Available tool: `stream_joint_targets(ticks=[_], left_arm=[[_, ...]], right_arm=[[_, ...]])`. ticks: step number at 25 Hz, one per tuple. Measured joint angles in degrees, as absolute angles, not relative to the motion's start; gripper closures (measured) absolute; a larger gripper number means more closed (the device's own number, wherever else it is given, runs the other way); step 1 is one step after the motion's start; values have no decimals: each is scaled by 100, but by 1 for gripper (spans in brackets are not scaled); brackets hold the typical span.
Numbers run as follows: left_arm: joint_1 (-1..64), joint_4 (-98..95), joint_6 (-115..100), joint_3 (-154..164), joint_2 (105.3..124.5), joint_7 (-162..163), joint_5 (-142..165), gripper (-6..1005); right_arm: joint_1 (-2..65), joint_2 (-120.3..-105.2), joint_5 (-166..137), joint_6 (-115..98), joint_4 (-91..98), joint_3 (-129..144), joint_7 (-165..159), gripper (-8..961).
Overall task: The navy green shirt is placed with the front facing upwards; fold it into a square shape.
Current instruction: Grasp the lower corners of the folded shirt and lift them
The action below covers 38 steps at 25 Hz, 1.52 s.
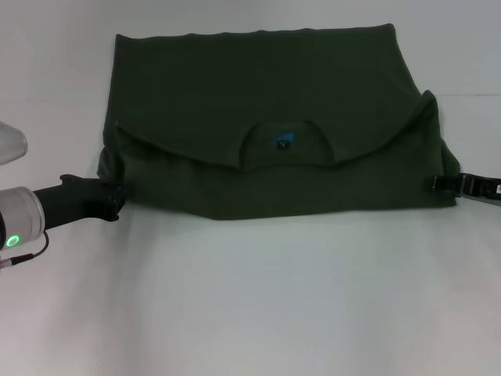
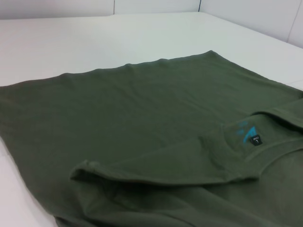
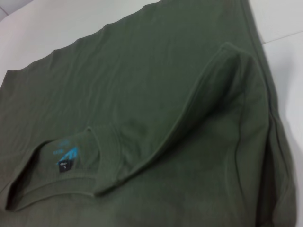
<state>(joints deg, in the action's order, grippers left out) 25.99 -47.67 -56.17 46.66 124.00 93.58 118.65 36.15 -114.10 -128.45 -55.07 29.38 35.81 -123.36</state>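
Only readable text I can find is on the small dark neck tag inside the collar of the navy green shirt: a single "L" w/ a smaller line above it too fine to make out. Above the tag there's a blue printed mark on the inner neck fabric, shape only, no letters I can read. Head cam shows the tag as a blue-dark spot, nothing legible.

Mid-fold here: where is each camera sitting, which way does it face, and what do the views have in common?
Head: above, looking forward and down at the shirt; left gripper and right gripper at its near corners.
Left wrist: low at the shirt's left edge, looking across it; no fingers show.
Right wrist: at the right edge, looking across; no fingers show.
All three share the neck tag.
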Motion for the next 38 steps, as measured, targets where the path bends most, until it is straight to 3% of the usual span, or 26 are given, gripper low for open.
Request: stream_joint_targets(ticks=[11, 22, 28, 31, 36, 38], left_arm=[[2608, -4758, -5596, 4671, 12392, 9376, 11873, 968], [2612, -4759, -5561, 4658, 12392, 9378, 11874, 969], [2610, -4763, -5554, 4658, 12392, 9378, 11873, 969], [2610, -4757, -5553, 4658, 12392, 9378, 11873, 970], [2613, -4749, -5553, 4658, 12392, 9392, 11873, 970], [2613, -4747, -5554, 4658, 12392, 9403, 11873, 969]], right_arm=[[3598, -11361, -12829, -5454, 2945, 3568, -12335, 361], [3636, -11486, -12817, -5514, 2966, 3592, -12267, 360], [3616, -11486, -12820, -5503, 2995, 3608, -12257, 491], [3601, -11493, -12819, -5506, 3014, 3610, -12251, 731], [3552, -11495, -12816, -5519, 3024, 3601, -12213, 931], [3513, -11495, -12802, -5520, 3024, 3568, -12154, 931]])
